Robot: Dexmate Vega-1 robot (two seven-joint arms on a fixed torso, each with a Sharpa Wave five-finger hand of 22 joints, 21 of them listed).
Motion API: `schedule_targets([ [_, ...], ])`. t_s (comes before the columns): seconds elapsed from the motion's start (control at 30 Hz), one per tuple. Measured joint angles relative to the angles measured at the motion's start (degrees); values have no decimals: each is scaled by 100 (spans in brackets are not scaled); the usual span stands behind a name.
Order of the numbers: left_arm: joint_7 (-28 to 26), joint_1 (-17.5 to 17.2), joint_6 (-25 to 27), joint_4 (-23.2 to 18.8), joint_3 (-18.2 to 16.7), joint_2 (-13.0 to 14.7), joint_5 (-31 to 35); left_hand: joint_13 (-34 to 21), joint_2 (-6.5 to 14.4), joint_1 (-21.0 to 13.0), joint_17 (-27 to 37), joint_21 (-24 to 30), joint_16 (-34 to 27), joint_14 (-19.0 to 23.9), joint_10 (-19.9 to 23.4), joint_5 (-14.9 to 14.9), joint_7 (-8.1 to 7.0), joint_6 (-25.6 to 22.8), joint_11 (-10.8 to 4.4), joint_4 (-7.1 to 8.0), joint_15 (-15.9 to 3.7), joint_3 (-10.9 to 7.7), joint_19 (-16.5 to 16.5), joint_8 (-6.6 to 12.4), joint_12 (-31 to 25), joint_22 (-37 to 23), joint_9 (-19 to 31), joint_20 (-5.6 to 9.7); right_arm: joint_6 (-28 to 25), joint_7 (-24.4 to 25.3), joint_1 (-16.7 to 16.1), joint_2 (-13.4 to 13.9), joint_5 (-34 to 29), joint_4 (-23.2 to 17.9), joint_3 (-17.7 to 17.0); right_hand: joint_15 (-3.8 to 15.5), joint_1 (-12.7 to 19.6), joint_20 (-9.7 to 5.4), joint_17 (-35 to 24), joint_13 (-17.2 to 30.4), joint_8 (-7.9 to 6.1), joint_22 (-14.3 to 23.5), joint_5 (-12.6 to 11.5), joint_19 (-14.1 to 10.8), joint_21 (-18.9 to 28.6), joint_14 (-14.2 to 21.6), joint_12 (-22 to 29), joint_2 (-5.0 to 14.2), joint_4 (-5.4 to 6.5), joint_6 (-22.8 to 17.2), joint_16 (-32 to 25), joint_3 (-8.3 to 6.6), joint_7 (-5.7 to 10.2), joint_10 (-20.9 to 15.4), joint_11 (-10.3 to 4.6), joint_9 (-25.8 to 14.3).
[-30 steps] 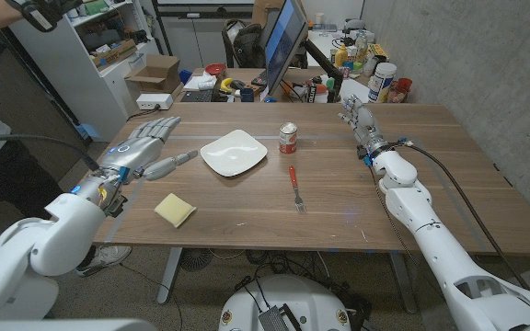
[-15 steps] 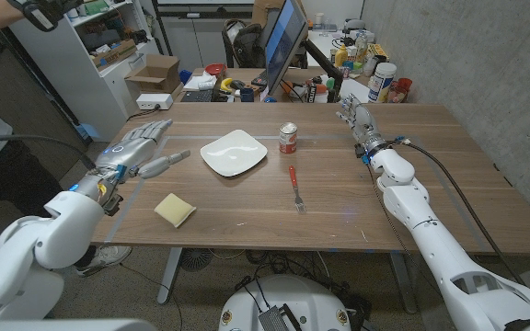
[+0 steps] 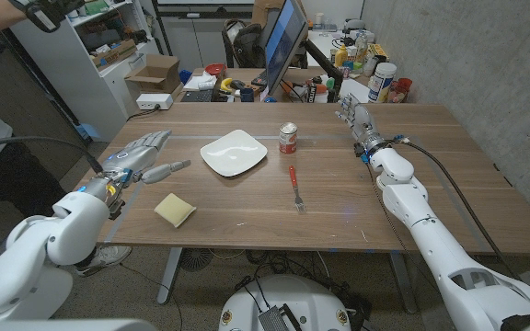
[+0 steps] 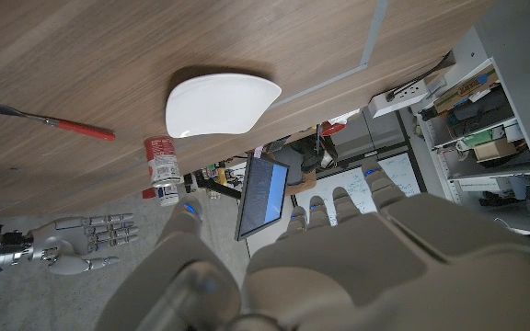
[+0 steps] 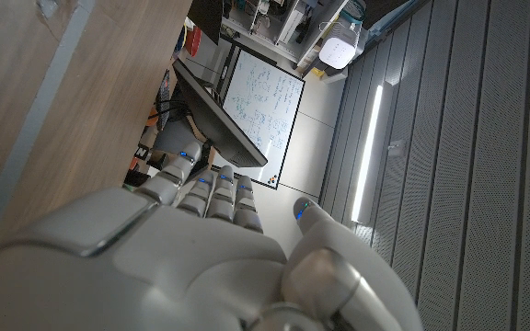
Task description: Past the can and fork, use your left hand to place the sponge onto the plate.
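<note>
The yellow sponge point(image 3: 175, 210) lies on the wooden surface point(image 3: 449, 175) in the lower left of the head view, near the front edge, with bare wood all around it. The left hand point(image 3: 144, 156) is just above and left of it in the frame, not touching it, holding nothing, with its fingers side by side and stretched out toward the white plate point(image 3: 234, 152). The plate sits in the middle of the frame with nothing on it. Right of the plate stands the can point(image 3: 288, 138), and below the can lies the fork point(image 3: 295, 188) with a red handle. There is open wood between the sponge and the plate. The right hand point(image 3: 357, 120) is at the upper right, close to the far edge, with its fingers together and holding nothing
</note>
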State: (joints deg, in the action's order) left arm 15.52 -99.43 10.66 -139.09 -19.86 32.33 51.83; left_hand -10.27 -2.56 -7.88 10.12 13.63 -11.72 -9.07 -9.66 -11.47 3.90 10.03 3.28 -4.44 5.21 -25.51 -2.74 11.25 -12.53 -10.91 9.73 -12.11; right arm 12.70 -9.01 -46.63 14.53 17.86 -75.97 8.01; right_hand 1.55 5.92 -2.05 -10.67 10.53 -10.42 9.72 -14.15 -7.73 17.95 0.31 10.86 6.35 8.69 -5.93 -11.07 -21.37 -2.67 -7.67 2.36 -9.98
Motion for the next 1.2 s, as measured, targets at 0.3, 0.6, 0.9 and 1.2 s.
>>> schedule_targets([
  [0.3,204,-11,353,-6,163,159,254,0,-31,-31,0,0,0,0,53,0,-1,0,9,-47,0,0,-1,0,0,0,0,1,17,-67,46,-25,0,94,-4,0,0,0,0,0,0,0,0,0,-39,0,0,0,0,22,0,0,-22,0,0,0],
  [0.6,293,98,659,215,429,388,401,1,-53,-53,1,0,33,19,53,0,-58,9,9,-70,19,24,-2,0,0,-1,0,1,50,-119,58,-43,0,138,-14,0,0,-3,0,0,0,0,0,-3,-38,0,0,0,0,21,0,0,-21,0,0,0],
  [0.9,355,262,770,477,722,735,364,1,-75,-75,1,0,33,18,53,-20,-85,-21,9,-94,19,47,-2,0,0,-1,0,1,59,-125,58,-47,0,144,-20,0,0,-31,0,0,0,0,0,-31,-60,0,0,0,0,21,0,0,-21,0,0,0],
  [1.2,394,334,947,603,891,1070,180,1,-98,-99,1,0,33,18,53,-41,-85,-21,9,-94,19,48,-2,0,0,-1,0,2,91,-124,39,-57,0,157,-37,0,0,-31,0,0,0,0,0,-31,-81,0,0,0,0,21,0,0,-21,0,0,0],
])
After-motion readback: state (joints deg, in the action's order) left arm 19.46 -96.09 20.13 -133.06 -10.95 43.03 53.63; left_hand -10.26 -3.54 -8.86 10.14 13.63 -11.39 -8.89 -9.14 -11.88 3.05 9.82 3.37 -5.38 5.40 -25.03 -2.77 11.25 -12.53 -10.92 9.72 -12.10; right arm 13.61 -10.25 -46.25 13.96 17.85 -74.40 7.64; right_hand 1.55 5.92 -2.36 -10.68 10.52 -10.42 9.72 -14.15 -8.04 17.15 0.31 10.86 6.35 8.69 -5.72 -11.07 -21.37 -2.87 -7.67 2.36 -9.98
